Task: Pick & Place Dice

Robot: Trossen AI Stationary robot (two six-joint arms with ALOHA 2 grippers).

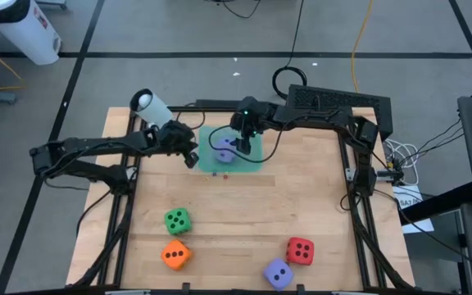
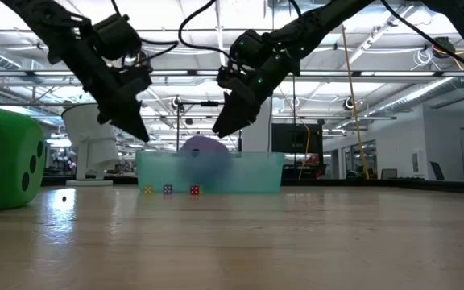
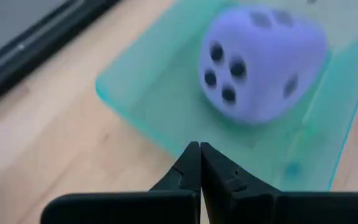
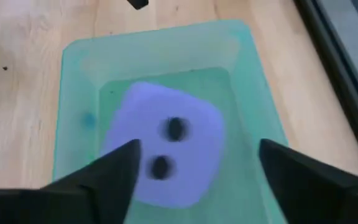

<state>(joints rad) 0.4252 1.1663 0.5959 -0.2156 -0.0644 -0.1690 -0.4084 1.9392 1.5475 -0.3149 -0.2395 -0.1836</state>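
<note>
Right gripper (image 4: 194,171) hangs spread wide above the purple die (image 4: 160,152) in the teal tray (image 4: 73,93), touching nothing.

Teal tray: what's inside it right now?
One purple-blue die sits in the teal tray, with the open right gripper above it. The tray floor under the die is covered. The green, orange, red and second purple-blue dice lie outside on the table.
</note>
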